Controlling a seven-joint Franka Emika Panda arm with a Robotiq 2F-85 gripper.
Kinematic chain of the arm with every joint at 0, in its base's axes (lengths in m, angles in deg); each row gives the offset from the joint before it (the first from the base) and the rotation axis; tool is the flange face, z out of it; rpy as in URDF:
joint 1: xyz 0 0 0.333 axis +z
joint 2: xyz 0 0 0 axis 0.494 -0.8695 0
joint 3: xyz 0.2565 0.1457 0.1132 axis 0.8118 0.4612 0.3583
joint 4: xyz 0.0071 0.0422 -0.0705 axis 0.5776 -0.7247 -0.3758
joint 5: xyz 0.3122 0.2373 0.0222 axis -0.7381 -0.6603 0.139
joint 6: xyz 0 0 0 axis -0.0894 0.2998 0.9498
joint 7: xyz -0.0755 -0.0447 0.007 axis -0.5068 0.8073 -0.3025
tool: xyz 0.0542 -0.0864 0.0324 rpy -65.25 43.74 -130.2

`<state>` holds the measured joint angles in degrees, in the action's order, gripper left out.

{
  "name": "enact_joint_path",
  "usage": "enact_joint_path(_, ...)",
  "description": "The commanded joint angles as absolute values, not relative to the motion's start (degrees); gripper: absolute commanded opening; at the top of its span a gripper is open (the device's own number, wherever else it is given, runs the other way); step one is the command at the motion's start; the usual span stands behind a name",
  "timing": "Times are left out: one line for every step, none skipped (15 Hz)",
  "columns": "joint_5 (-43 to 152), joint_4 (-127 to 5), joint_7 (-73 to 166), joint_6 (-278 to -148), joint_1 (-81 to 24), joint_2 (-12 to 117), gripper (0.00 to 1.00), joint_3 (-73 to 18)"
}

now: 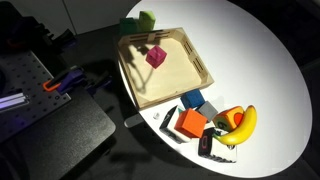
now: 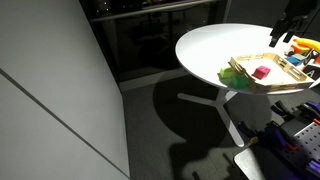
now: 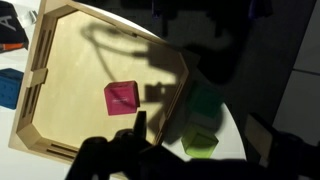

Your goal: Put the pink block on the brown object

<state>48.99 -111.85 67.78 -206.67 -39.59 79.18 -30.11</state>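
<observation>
Inspection record, one moment.

1. The pink block lay flat on the floor of the brown object, a square wooden tray with a low raised rim. In the wrist view it sat on bare wood, clear of every rim wall and closer to the rim on the green cube's side. In an exterior view the pink block was likewise inside the tray, in the half away from the other blocks.

2. My jaws appeared in the wrist view only as a dark silhouette along the lower edge. One thin dark finger stood just below the block, and I could not make out whether it touched it. I could not tell how wide the jaws stood. Nothing was seen between them, and the block rested on the wood.

3. A green cube stood on the white table outside the tray, just beside its rim.

4. On the opposite side of the tray, near a corner, an orange-red block, a blue block and a banana lay clustered on the table, all outside the rim.

5. Heavy shadow crossed the tray floor and the cube side; detail there was poor.
</observation>
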Motion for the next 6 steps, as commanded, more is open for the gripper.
enact_joint_path(50.1, -114.3, 61.7, -205.3, -39.0, 84.4, 1.00, -30.7)
enact_joint_path(49.3, -112.5, 64.8, -205.8, -38.4, 81.1, 1.00, -31.2)
enact_joint_path(49.3, -112.9, 63.9, -205.8, -38.5, 81.9, 1.00, -31.2)
enact_joint_path(49.3, -113.2, 63.5, -205.8, -38.5, 82.6, 1.00, -31.2)
enact_joint_path(49.3, -113.4, 63.4, -205.8, -38.4, 82.9, 1.00, -31.2)
enact_joint_path(49.3, -113.6, 63.4, -205.8, -38.4, 83.1, 1.00, -31.2)
